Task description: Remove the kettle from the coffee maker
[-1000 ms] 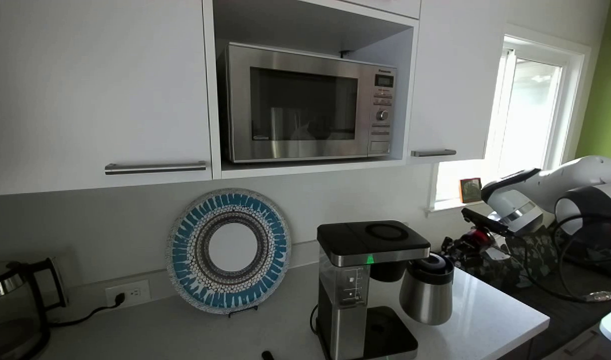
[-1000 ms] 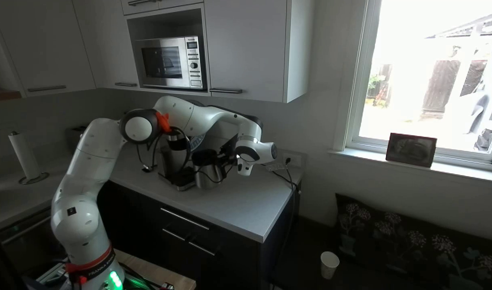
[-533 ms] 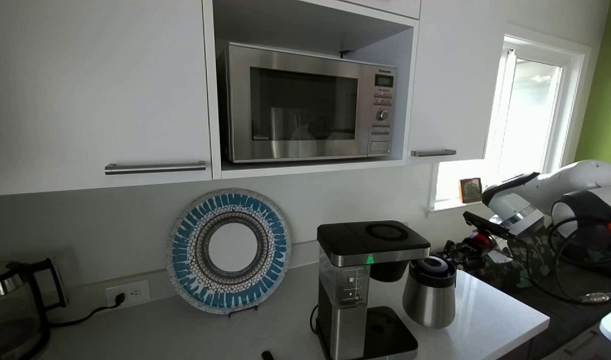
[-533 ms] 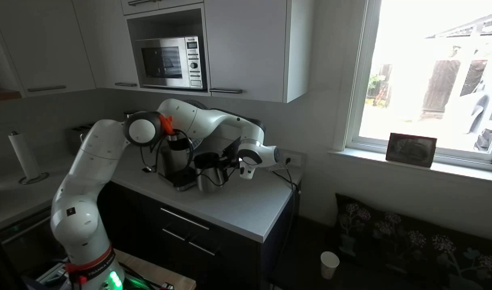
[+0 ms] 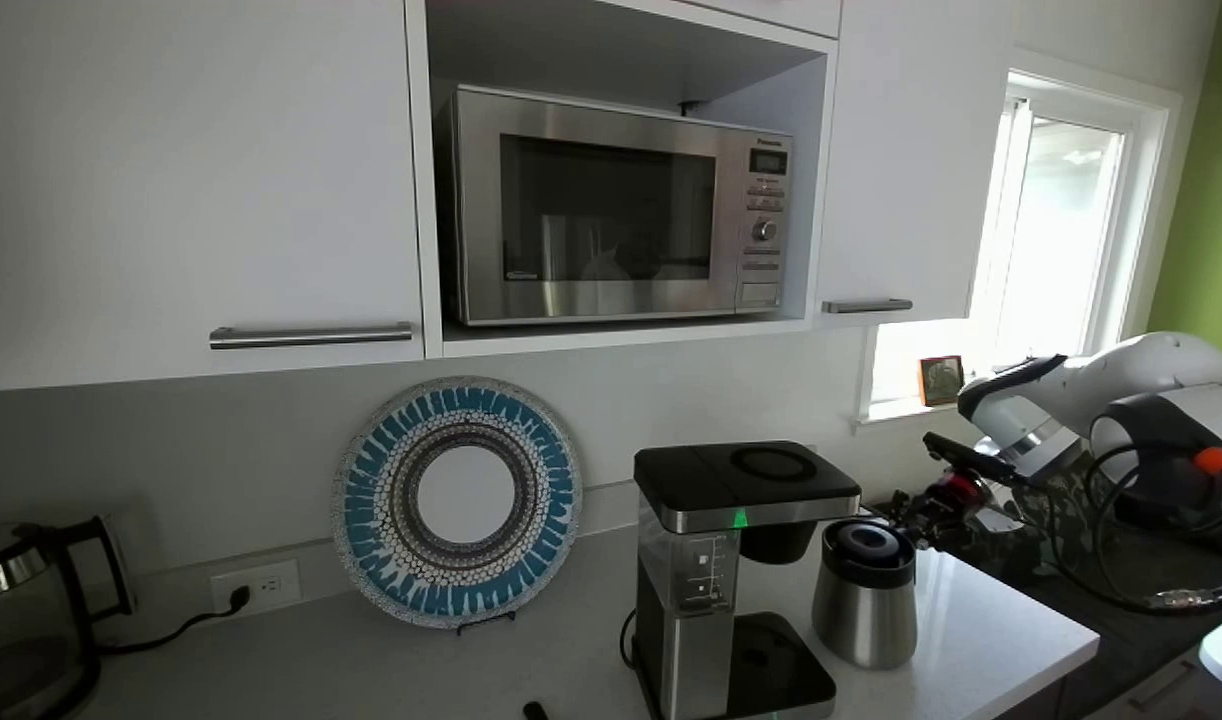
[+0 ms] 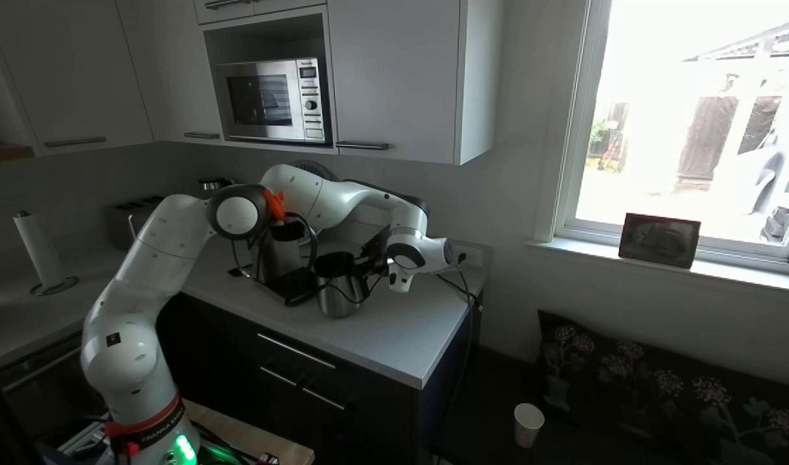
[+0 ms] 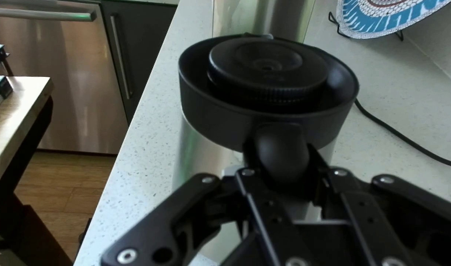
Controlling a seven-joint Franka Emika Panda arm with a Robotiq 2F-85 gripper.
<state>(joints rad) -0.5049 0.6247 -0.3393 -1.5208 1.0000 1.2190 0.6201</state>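
The kettle (image 5: 864, 620), a steel carafe with a black lid, is off the coffee maker's base, just beside it, nearly upright. I cannot tell whether its bottom touches the counter. It also shows in an exterior view (image 6: 339, 301). In the wrist view its black lid (image 7: 266, 66) faces up. The coffee maker (image 5: 746, 485) stands on the counter with its base plate bare; the arm partly hides it in an exterior view (image 6: 281, 252). My gripper (image 7: 282, 159) is shut on the kettle's black handle, with a finger on each side; the fingertips are partly hidden by shadow.
The white counter (image 6: 394, 336) ends at a front edge and a right corner. A round blue plate (image 5: 458, 500) leans on the back wall. A glass electric kettle (image 5: 31, 610) stands farther along. A cable (image 7: 406, 136) lies on the counter. The microwave (image 5: 621, 205) is above.
The gripper has carried the kettle farther from the coffee maker, toward the counter's front edge in an exterior view. The kettle has gone from slightly tilted to nearly upright. The arm has moved with it.
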